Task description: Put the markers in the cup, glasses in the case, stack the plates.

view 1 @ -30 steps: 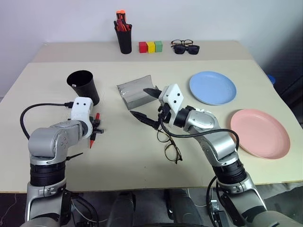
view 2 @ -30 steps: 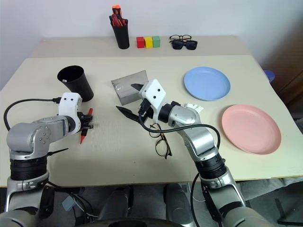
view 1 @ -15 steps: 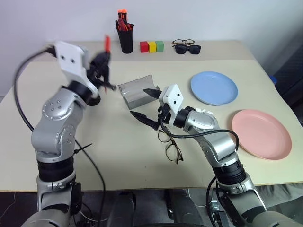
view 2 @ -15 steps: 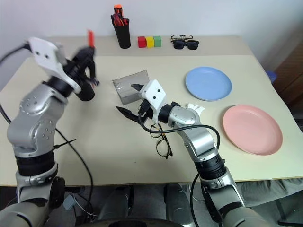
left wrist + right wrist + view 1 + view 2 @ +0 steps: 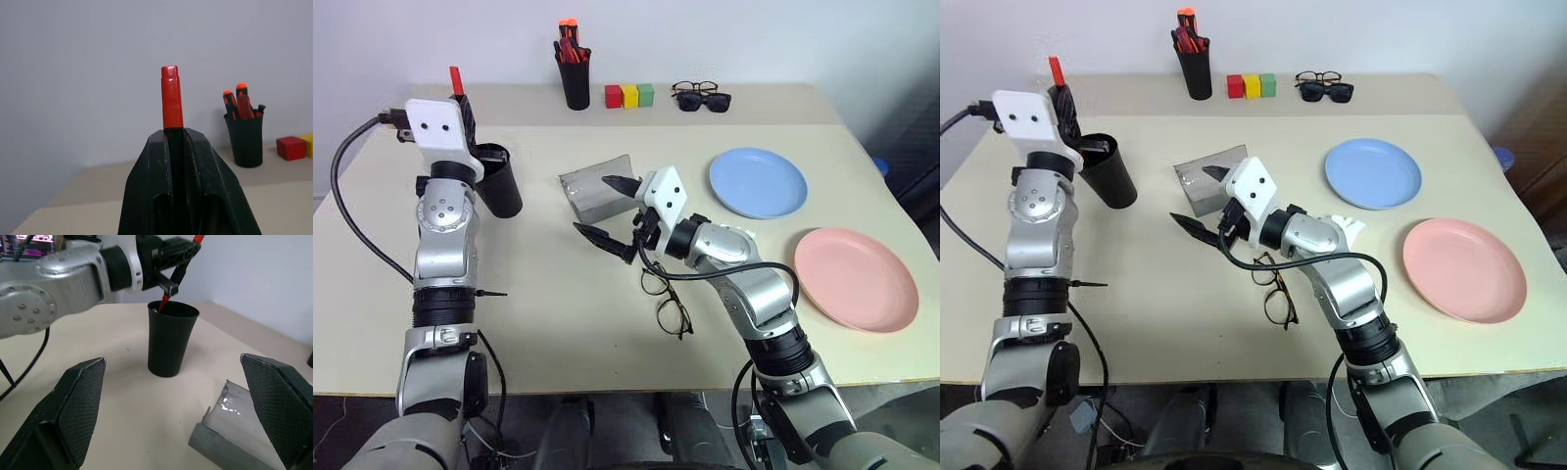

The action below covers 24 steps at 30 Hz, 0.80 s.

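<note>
Marker (image 5: 171,98) upright over cup (image 5: 497,180) | left claw (image 5: 181,147) clamps it | right claw (image 5: 610,209) wide, empty

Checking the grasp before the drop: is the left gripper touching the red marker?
Touching. In the left wrist view the left gripper has both fingers pressed shut against the red marker, which sticks out from between them.

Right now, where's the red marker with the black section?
The red marker is clamped upright in the left gripper, on the robot's left, its lower tip at the mouth of the wide black plastic cup.
</note>
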{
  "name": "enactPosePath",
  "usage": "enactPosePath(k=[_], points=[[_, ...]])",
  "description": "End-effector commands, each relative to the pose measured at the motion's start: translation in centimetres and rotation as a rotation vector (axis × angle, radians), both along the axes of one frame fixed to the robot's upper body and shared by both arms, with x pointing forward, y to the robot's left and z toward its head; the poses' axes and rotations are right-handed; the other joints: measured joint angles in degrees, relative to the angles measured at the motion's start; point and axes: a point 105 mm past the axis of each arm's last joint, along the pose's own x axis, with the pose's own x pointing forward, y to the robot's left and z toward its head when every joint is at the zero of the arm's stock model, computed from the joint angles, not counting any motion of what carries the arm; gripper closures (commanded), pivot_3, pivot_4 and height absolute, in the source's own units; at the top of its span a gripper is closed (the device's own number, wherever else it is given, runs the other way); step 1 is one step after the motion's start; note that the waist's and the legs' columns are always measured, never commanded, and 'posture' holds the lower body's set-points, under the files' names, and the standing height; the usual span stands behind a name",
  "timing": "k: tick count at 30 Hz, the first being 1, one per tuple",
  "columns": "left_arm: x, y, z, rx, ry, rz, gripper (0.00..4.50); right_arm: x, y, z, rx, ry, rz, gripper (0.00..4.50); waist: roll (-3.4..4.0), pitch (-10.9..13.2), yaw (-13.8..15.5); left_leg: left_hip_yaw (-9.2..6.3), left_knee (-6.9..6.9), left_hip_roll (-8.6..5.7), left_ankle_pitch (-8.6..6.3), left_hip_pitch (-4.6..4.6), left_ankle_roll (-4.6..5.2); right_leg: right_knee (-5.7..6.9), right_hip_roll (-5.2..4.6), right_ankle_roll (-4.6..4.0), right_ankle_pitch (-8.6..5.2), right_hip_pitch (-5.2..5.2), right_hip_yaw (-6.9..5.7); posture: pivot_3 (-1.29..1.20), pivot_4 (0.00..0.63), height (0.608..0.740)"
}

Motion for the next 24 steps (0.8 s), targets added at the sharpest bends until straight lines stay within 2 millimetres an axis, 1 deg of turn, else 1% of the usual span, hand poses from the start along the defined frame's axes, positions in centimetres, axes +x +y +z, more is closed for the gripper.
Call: enactPosePath(k=[1,4,7,10,12,13,14,15,16,17,18,20,22,24], points=[[-0.3,0.6,1.4,-0.016,-0.065,0.008,3.62,-0.4,0.0,1.1,0.024,-0.045,0.003,0.0,0.0,0.0,-0.1,0.0,0.0,0.0,0.0,0.0,0.0,0.0,0.0,0.0,0.0,0.0,0.0,0.0,0.15,0.74],[-0.2,0.5,1.3,-0.025,-0.07,0.008,2.29,-0.5,0.0,1.1,0.025,-0.044,-0.003,0.0,0.0,0.0,-0.1,0.0,-0.01,0.0,0.0,0.0,0.0,0.01,0.0,0.0,0.0,0.0,0.0,0.0,0.15,0.74],[-0.4,0.2,1.6,-0.056,-0.09,-0.021,2.29,-0.4,-0.2,1.1,0.022,-0.045,-0.011,0.0,0.0,0.0,-0.1,0.0,0.0,0.0,0.0,0.0,0.0,0.01,0.0,0.0,0.0,0.0,0.0,0.0,0.15,0.74],[-1.1,-3.1,3.1,-0.062,-0.116,-0.241,2.29,-0.1,-1.3,1.0,0.003,-0.048,-0.039,0.0,-0.01,0.0,0.1,-0.02,0.0,0.0,0.0,-0.04,0.0,0.0,0.0,0.0,0.0,-0.01,-0.01,0.0,0.15,0.74],[-1.5,-6.1,2.9,-0.021,-0.051,-0.439,2.29,0.1,-2.2,0.9,-0.017,-0.049,-0.054,0.0,-0.01,0.0,0.2,-0.04,0.04,0.0,0.0,-0.15,-0.01,-0.02,-0.02,0.0,0.0,-0.06,-0.03,0.0,0.15,0.74],[-1.8,-8.3,2.0,0.067,0.047,-0.548,2.02,0.3,-3.0,0.8,-0.035,-0.05,-0.072,0.0,-0.01,0.0,0.2,-0.03,0.04,-0.01,0.0,-0.17,-0.01,-0.02,-0.03,0.0,0.0,-0.06,-0.03,0.0,0.15,0.74],[-2.1,-9.5,1.1,0.128,0.121,-0.614,1.74,0.5,-3.5,0.7,-0.047,-0.051,-0.084,0.0,-0.01,0.0,0.1,-0.03,0.03,-0.01,0.0,-0.17,-0.01,-0.02,-0.02,0.0,0.0,-0.06,-0.03,0.0,0.15,0.74],[-2.1,-10.8,-0.7,0.219,0.244,-0.665,1.48,0.7,-4.3,0.6,-0.063,-0.055,-0.105,0.0,0.01,0.0,0.0,-0.03,0.03,-0.01,0.0,-0.17,-0.01,-0.02,-0.02,0.0,0.0,-0.06,-0.03,0.0,0.15,0.74],[-2.0,-11.4,-2.5,0.281,0.359,-0.674,1.08,0.8,-5.0,0.6,-0.077,-0.056,-0.121,0.0,0.02,0.0,-0.1,-0.03,0.02,-0.01,0.0,-0.13,0.0,-0.01,-0.02,0.0,0.0,-0.05,-0.03,0.0,0.15,0.74],[-1.8,-11.5,-3.5,0.314,0.431,-0.669,0.49,0.9,-5.4,0.5,-0.086,-0.055,-0.13,0.0,0.06,0.0,-0.1,-0.03,0.01,-0.01,0.0,-0.12,0.0,0.0,-0.01,0.0,-0.01,-0.05,-0.03,0.0,0.15,0.74],[-1.4,-11.5,-4.9,0.335,0.51,-0.651,0.06,0.9,-6.0,0.4,-0.097,-0.053,-0.141,0.0,0.06,0.0,-0.2,-0.01,0.02,-0.01,0.0,-0.07,0.0,0.01,-0.01,0.0,-0.01,-0.03,-0.01,0.0,0.15,0.74],[-1.0,-11.4,-6.4,0.349,0.59,-0.633,0.06,0.9,-6.6,0.3,-0.109,-0.049,-0.152,0.0,0.06,0.0,-0.7,0.0,0.01,0.01,0.0,-0.02,0.01,0.04,0.05,-0.01,-0.01,-0.03,0.01,0.0,0.15,0.74],[-0.5,-12.1,-8.1,0.365,0.676,-0.653,0.06,0.7,-7.4,0.0,-0.13,-0.042,-0.165,0.0,0.06,0.0,-0.8,-0.03,0.01,0.08,-0.01,-0.03,0.02,0.06,0.12,-0.02,-0.02,-0.07,0.01,0.0,0.15,0.74],[0.0,-12.6,-9.0,0.337,0.73,-0.68,0.06,0.5,-7.9,-0.3,-0.148,-0.032,-0.171,0.0,0.07,0.0,-0.3,-0.04,-0.01,0.09,-0.01,-0.04,0.04,0.07,0.14,-0.03,-0.03,-0.07,0.0,0.0,0.15,0.74]])
